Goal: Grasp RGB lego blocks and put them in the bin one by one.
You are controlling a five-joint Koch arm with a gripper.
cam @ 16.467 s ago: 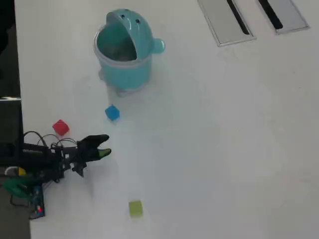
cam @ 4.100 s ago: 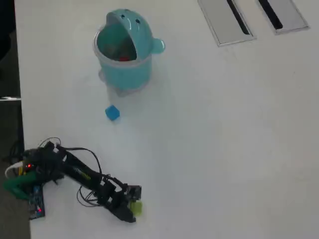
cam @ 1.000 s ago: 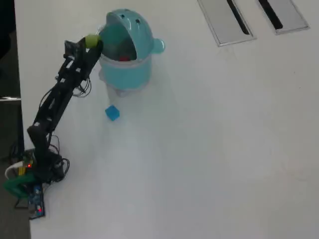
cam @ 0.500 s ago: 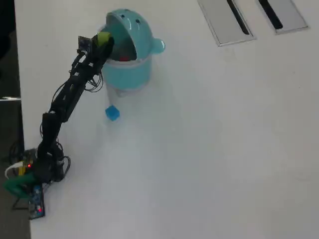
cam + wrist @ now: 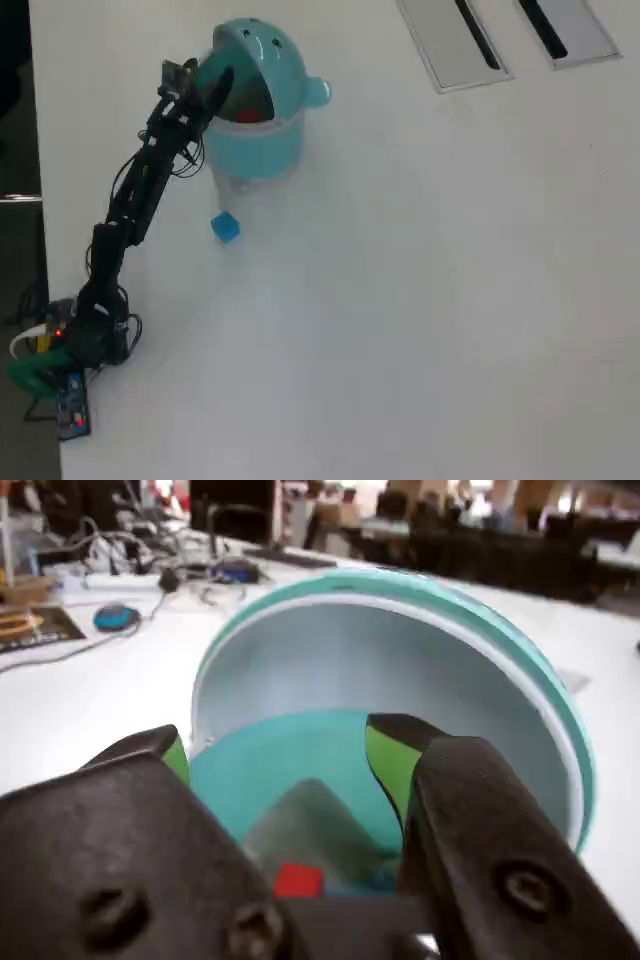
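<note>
Teal bin [image 5: 262, 140], red block [image 5: 298, 880] inside, blue block [image 5: 225, 227], white table [image 5: 420, 280], black gripper [image 5: 280, 755] with green pads [image 5: 388, 760]

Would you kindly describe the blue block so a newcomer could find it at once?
In the overhead view, find the round teal bin near the table's top left. Just below it, alone on the white table, lies the blue block, the only loose cube there.

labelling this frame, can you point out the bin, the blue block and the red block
bin [image 5: 262, 150]: overhead view, on its teal front wall.
blue block [image 5: 225, 227]: overhead view, on its top face.
red block [image 5: 298, 880]: wrist view, on its upper face, inside the bin.
</note>
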